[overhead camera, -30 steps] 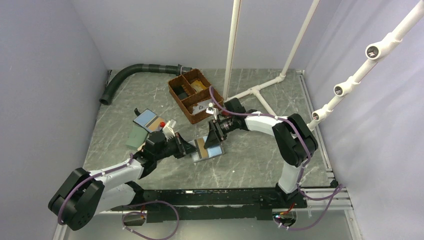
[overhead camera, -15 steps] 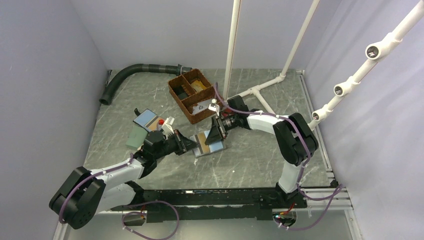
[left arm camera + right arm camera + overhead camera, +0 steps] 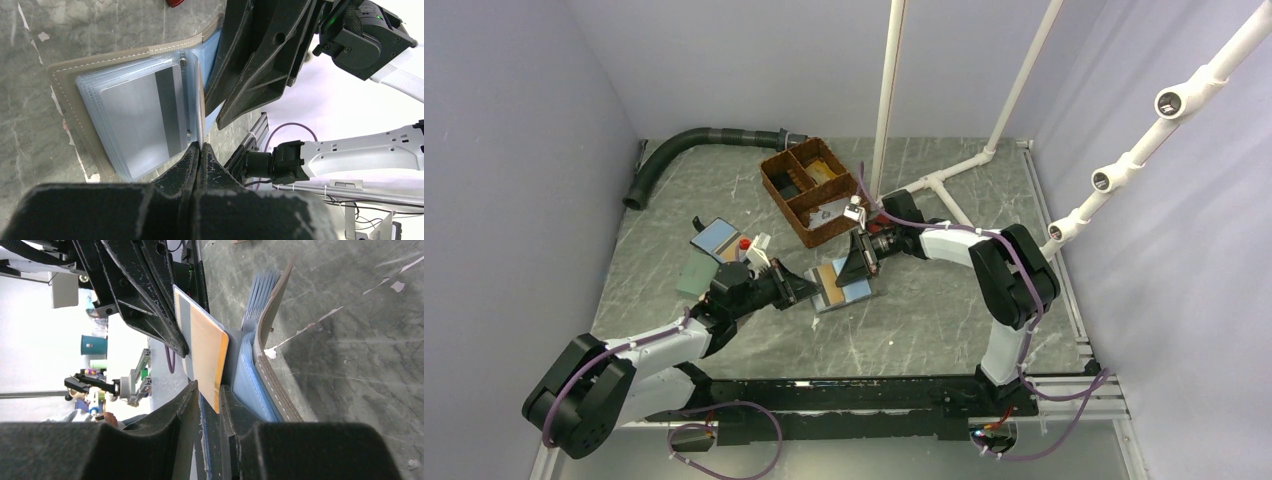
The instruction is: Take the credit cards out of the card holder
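Your right gripper [image 3: 209,390] sits around a corner of the orange card [image 3: 202,345], nearly closed, but I cannot tell if it squeezes yet. Close it tight, then pull the card straight out of the card holder [image 3: 274,355] right beside it. Your left gripper [image 3: 199,150] is pinched shut on the card holder's edge; hold firm there.
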`<state>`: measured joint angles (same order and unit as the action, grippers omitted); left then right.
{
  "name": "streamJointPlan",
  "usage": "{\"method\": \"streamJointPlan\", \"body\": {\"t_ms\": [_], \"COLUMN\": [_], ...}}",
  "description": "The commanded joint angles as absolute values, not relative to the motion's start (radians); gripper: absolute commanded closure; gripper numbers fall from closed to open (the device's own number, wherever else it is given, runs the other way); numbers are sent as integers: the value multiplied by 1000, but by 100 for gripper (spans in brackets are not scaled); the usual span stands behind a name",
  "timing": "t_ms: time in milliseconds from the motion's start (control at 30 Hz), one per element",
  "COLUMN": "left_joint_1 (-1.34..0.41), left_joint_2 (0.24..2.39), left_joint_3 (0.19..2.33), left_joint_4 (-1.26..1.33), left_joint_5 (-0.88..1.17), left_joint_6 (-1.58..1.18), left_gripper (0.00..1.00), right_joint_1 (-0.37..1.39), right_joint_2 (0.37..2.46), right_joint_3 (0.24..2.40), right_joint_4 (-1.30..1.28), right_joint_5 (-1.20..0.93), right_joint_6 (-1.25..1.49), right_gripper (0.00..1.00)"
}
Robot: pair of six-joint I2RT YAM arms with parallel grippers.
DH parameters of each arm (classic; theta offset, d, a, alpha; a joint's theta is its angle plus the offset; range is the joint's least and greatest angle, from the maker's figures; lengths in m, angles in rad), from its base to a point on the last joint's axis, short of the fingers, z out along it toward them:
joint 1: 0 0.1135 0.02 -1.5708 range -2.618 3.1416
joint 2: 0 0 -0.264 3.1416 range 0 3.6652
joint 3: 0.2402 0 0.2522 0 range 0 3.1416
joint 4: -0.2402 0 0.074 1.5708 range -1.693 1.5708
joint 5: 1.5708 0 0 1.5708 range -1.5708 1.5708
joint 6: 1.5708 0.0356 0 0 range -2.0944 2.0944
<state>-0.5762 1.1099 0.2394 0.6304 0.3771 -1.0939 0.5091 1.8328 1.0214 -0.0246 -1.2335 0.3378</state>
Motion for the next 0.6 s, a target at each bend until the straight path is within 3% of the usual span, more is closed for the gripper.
{"method": "streamJointPlan", "body": {"t_ms": [0, 167, 567], "left_joint_1": [-582, -583, -583], "left_joint_2": [1108, 1121, 1207], "left_joint_3": [271, 290, 352], "left_joint_4": [628, 569, 473], "left_joint_5": [374, 379, 414], "left_joint_6": [-1090, -1079, -1040], "left_gripper": [100, 100, 100], "right_joint_1": [546, 547, 552], "right_joint_2": [1827, 1840, 1884], "right_joint_3": [1042, 1060, 1101], "right_joint_4": [46, 28, -47], "right_joint_5": [-1362, -1351, -1318], "right_joint_6": [373, 370, 325], "right_gripper": [76, 78, 99]}}
